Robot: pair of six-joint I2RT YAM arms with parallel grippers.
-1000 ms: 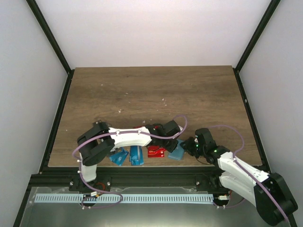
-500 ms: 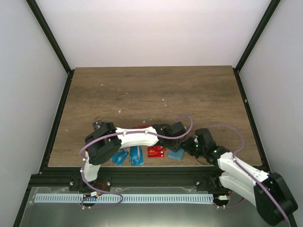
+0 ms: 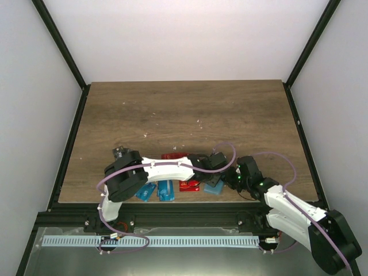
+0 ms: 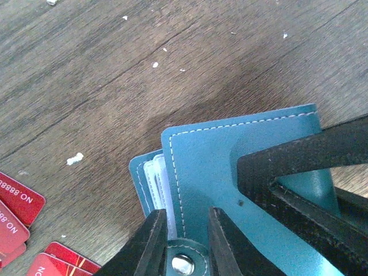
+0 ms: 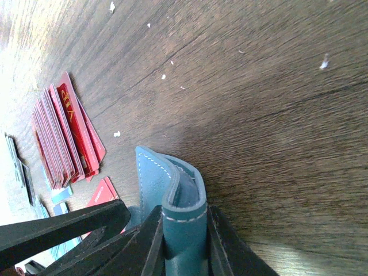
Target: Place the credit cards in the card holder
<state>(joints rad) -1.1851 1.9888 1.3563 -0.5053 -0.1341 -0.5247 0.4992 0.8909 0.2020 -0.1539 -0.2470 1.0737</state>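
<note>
Left jaws: I read them as still closing. The left gripper point(image 4: 185, 217) had a finger on each side of the holder's point(image 4: 218, 155) tab, right by the metal snap point(image 4: 183, 265).
Right jaws: clenched. The right gripper point(image 5: 184, 214) was grasping the holder's folded edge, which stood up between its fingers.
Holder: only the right gripper had it. It was partly open, with the stitched top flap lifted off the lower one. Pale pockets point(image 4: 156, 178) showed in the gap in the left wrist view, where a dark right finger also lay across the flap.
Holder's place: close to the desk's point(image 3: 184, 109) near edge, a little right of its middle. I could not tell whether it touched the wood.
Red cards point(image 5: 63, 138): a fanned stack lay flat on the desk, left of the holder. In the top view some lay just beside the holder's left side, and more lay farther from the near edge, partly under the left arm.
Blue cards point(image 3: 146, 191): they lay along the near edge, left of the red ones and apart from the holder.
Desk: dark wood, dotted with pale crumbs point(image 4: 75, 158).
</note>
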